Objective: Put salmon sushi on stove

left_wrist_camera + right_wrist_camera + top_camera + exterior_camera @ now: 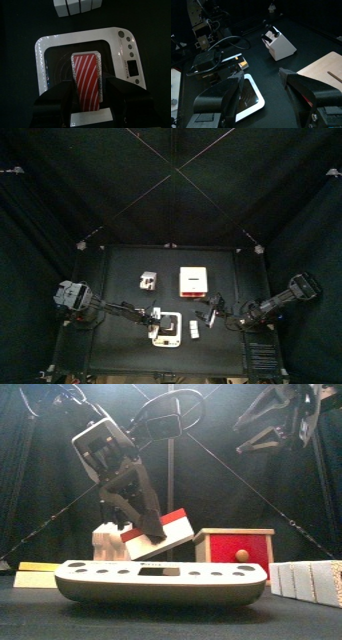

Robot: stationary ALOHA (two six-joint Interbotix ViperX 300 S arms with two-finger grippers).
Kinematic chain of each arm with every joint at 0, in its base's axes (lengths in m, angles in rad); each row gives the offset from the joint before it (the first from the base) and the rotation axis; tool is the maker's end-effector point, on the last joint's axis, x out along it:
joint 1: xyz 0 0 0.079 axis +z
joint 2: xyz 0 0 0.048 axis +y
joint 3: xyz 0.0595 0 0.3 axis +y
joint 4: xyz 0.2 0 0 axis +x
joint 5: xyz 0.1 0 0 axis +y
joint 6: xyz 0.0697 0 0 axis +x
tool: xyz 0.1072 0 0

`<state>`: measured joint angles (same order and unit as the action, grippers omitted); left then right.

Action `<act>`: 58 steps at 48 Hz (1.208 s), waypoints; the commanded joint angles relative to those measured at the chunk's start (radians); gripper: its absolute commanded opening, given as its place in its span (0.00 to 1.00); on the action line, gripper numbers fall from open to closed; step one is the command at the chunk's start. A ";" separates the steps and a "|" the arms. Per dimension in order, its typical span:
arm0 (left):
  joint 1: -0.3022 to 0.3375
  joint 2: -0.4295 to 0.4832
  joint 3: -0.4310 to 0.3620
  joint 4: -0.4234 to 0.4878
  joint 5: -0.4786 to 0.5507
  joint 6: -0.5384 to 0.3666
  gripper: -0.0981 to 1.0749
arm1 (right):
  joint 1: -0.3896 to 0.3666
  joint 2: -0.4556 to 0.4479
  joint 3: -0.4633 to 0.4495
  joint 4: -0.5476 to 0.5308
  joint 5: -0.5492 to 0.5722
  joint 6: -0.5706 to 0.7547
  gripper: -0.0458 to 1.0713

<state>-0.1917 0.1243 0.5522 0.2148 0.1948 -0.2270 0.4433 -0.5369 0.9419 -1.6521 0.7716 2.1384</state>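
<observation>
Partly hidden: the lower end of the salmon sushi (87, 80) sat between the black jaws of the left tool (87, 102), which pinched it by its long sides. Its top was red-orange with thin pale diagonal stripes; the white underside showed from the front (158, 534), where the block hung tilted in the tool (144, 524), just above the stove (160, 581) and not touching it.

Stove: flat, glossy white, rounded corners, dark grey centre panel (73, 50), a row of small round buttons and a little display along one edge (128, 52). In the top view it was small and hard to read (171, 335).

Right tool (261, 95): jaws spread, holding nothing, beside the stove (254, 100).

Around the stove: a row of plain white blocks (77, 6), cut off at the frame edge; a white knife block (278, 44) beyond it; a white box with a red band (238, 547) behind it; the pale wooden top of that box, partly cut off.
</observation>
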 commanded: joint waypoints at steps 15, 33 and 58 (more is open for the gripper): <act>0.003 -0.012 -0.028 -0.002 -0.008 -0.002 0.78 | -0.002 -0.006 -0.008 -0.005 0.003 0.000 0.85; 0.005 -0.011 -0.028 -0.002 -0.009 -0.002 0.79 | -0.002 -0.006 -0.008 -0.003 0.003 0.002 0.85; 0.005 -0.014 -0.025 0.000 -0.015 -0.002 0.79 | -0.002 -0.006 -0.008 -0.003 0.003 0.002 0.85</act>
<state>-0.1902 0.1243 0.5507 0.2148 0.1887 -0.2286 0.4433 -0.5369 0.9419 -1.6521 0.7716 2.1384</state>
